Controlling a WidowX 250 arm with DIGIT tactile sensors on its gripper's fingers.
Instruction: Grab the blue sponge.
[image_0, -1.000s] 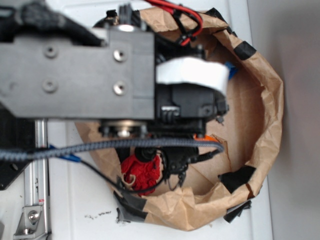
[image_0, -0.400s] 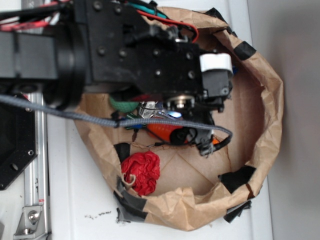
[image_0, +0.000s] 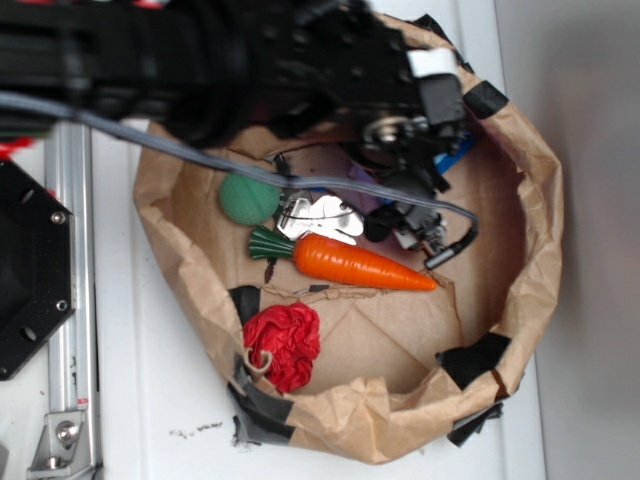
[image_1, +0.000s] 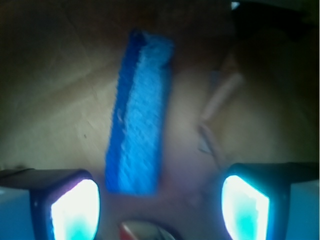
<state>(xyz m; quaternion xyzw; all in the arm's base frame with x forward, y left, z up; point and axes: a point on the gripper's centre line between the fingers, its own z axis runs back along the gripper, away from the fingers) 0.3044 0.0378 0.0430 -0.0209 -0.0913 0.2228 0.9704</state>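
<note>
Right, white table (image_0: 180, 410) with a crumpled brown paper bag (image_0: 540, 250) rolled down into a bowl on it, patched with black tape. The robot arm (image_0: 250, 60) reaches in from the upper left and blocks most of the bag's top rim. Inside on the bag floor: orange toy carrot (image_0: 360, 265) lying sideways, a red crinkly ball (image_0: 285, 342) near the lower left wall, a green ball (image_0: 249, 199) just beside the carrot's leafy end, and something shiny silver (image_0: 322, 218) between them.

The blue sponge (image_0: 458, 152) barely peeks out under the wrist, near the bag's upper right wall. Wrist view shows it properly: blue sponge (image_1: 139, 112) lying flat on the paper, long axis pointing away from the camera, lighter porous side facing right.

The gripper (image_1: 160, 200) has its fingers (image_1: 75, 207) spread wide, nothing between them. Near end of the sponge sits in the gap, closer to the left one, no contact visible.

Progress: looks lined up over the sponge, not grabbed. Left to do: probably drop lower, center a bit, close, lift.
</note>
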